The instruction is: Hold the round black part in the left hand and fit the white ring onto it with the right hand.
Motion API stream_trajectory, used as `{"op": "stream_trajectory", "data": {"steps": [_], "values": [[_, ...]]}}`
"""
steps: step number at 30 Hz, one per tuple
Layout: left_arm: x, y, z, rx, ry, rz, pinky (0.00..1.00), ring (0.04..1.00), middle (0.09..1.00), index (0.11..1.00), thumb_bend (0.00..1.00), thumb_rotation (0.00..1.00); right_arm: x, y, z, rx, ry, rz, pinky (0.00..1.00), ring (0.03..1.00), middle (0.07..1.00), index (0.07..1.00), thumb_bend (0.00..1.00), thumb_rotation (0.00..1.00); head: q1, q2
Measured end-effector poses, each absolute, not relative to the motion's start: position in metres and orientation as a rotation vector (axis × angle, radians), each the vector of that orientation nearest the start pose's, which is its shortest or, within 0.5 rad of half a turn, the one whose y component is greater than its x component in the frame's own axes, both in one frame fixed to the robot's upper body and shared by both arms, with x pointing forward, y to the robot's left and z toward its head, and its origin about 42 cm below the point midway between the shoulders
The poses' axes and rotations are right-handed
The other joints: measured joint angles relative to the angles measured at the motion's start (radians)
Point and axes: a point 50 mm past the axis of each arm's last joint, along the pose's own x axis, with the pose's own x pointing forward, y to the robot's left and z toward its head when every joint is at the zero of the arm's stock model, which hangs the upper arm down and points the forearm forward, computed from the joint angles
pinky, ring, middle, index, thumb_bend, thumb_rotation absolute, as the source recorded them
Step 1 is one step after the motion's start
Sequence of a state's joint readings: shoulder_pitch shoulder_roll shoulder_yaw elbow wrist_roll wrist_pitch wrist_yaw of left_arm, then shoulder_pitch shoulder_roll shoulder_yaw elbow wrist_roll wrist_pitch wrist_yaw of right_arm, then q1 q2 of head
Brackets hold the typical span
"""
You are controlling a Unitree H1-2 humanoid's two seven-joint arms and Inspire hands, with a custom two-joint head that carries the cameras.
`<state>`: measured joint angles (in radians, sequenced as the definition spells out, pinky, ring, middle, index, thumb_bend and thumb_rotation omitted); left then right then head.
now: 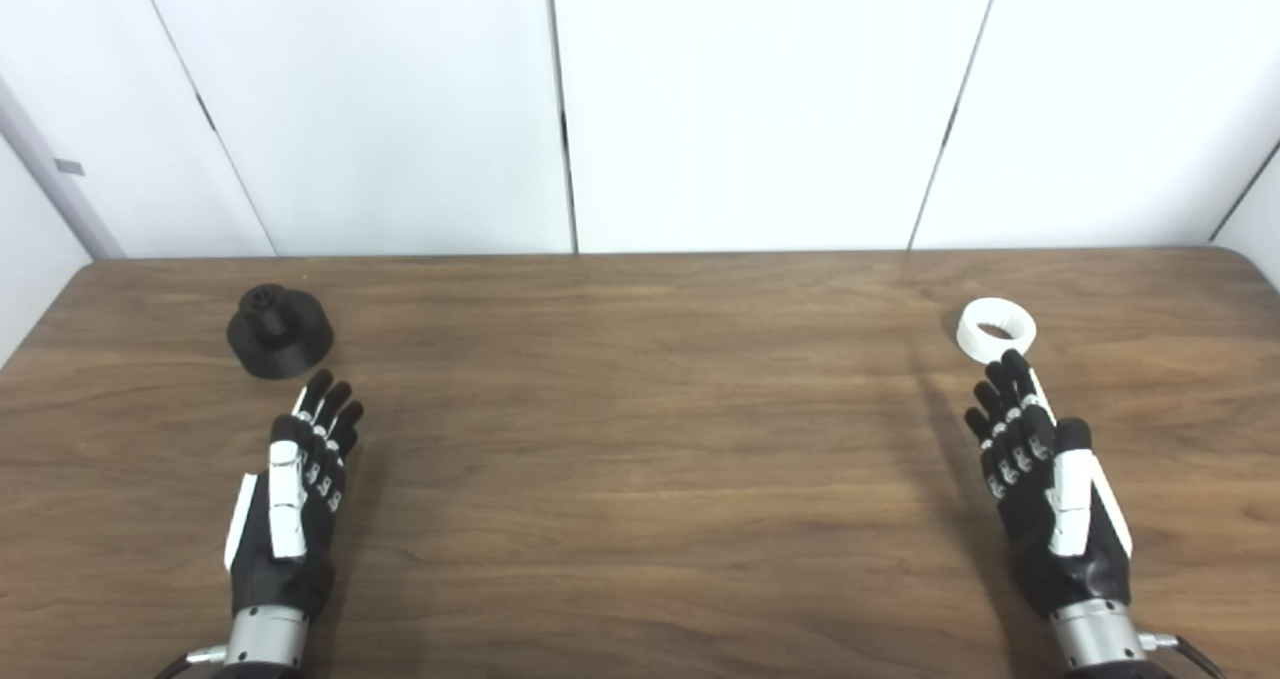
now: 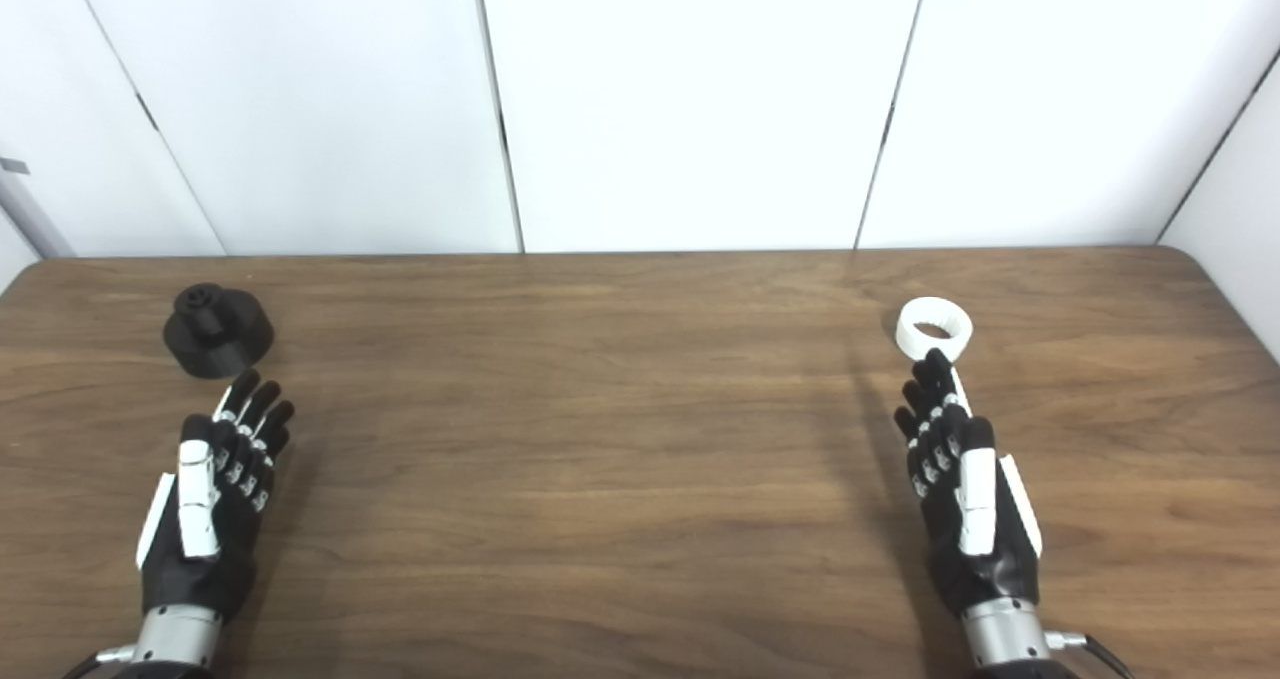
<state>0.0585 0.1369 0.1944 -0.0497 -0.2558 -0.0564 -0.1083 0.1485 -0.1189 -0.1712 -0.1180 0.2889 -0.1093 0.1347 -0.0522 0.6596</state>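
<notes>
The round black part stands on the wooden table at the far left, a stepped disc with a small hub on top. The white ring lies flat at the far right. My left hand is open and empty, fingers stretched forward, its fingertips just short of the black part. My right hand is open and empty, its fingertips just short of the white ring. The same scene shows in the right eye view: black part, ring, left hand, right hand.
White wall panels stand right behind the table's back edge. The table's rounded right corner is close to the ring.
</notes>
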Motion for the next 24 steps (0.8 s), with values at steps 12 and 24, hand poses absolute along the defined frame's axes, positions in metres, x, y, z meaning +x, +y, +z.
{"op": "stream_trajectory", "data": {"steps": [12,24], "values": [[0.2594,0.3069,0.1087,-0.112,-0.093,0.091,0.98,0.947,0.960,0.952,0.65,0.97,0.2296,-0.2983,0.1077,0.127,-0.128,-0.068,1.00,1.000,1.000,0.998,0.66,1.00,0.005,0.002],[0.2596,0.3062,0.1086,-0.115,-0.091,0.087,0.99,0.952,0.965,0.954,0.62,0.96,0.2297,-0.2983,0.1077,0.127,-0.127,-0.068,1.00,1.000,1.000,1.000,0.66,1.00,0.006,0.000]]}}
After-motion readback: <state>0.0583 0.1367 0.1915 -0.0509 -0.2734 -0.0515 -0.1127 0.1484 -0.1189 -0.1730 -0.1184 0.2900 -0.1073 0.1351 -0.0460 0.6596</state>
